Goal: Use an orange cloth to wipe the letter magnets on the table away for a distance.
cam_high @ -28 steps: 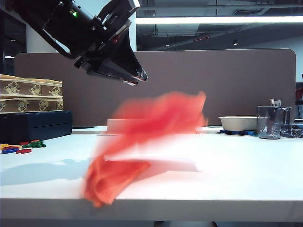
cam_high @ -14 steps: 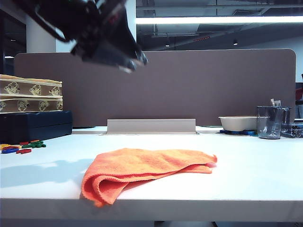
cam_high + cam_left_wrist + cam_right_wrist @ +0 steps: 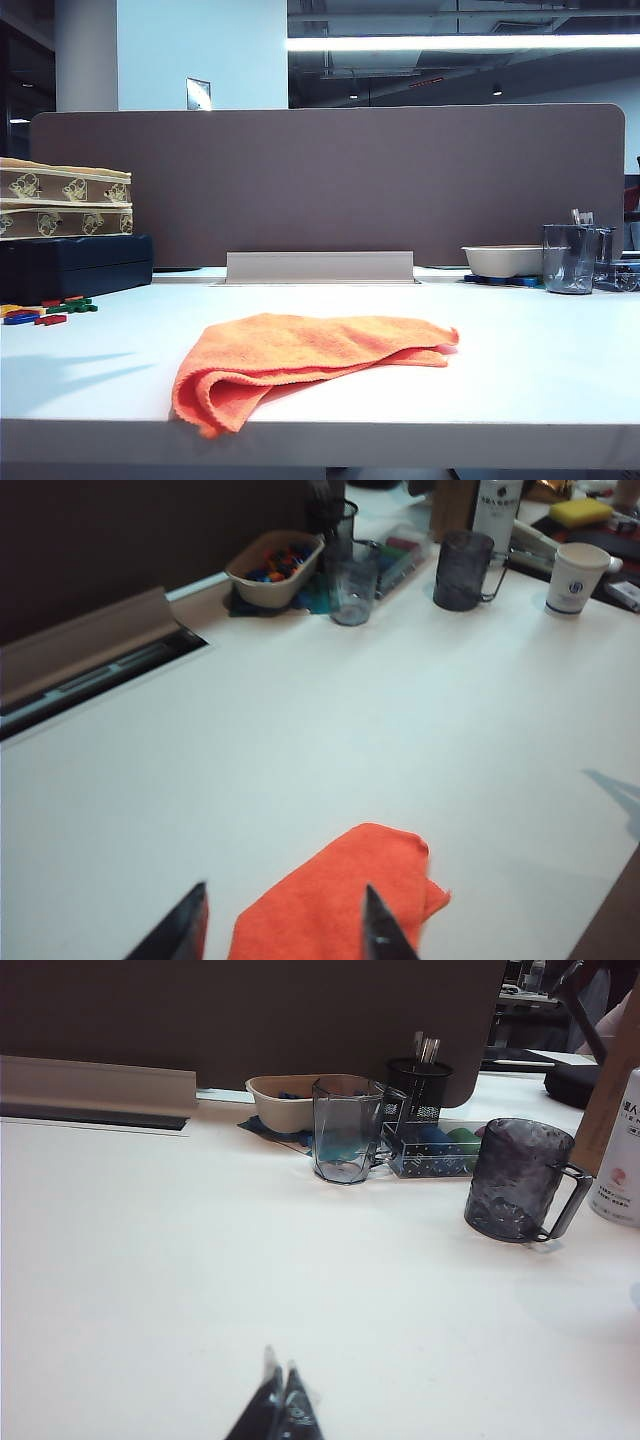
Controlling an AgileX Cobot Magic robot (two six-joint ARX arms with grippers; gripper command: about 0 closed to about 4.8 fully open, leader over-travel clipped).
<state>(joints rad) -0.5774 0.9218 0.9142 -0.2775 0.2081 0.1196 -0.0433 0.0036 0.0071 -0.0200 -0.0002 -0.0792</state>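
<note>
Since the orange cloth (image 3: 300, 360) lies loose and floppy in the exterior view, we judge it light, soft, easy to bunch; best taken at the thick fold by the front edge of the bench (image 3: 520, 380), which that fold nearly overhangs. Small coloured pieces (image 3: 50, 310), likely the letter magnets, sit well left of the cloth, with bare bench between for a sweep. No arm shows here.

Left wrist view: left hand (image 3: 285, 925) hangs above the cloth (image 3: 335, 905), fingers apart, holding nothing. Cups (image 3: 462, 570) and a bowl (image 3: 272, 565) stand well beyond the cloth.

Right wrist view: right hand (image 3: 277, 1405) has tips together, empty, over bare bench; cloth not visible, mugs (image 3: 520, 1180) far ahead.
</note>
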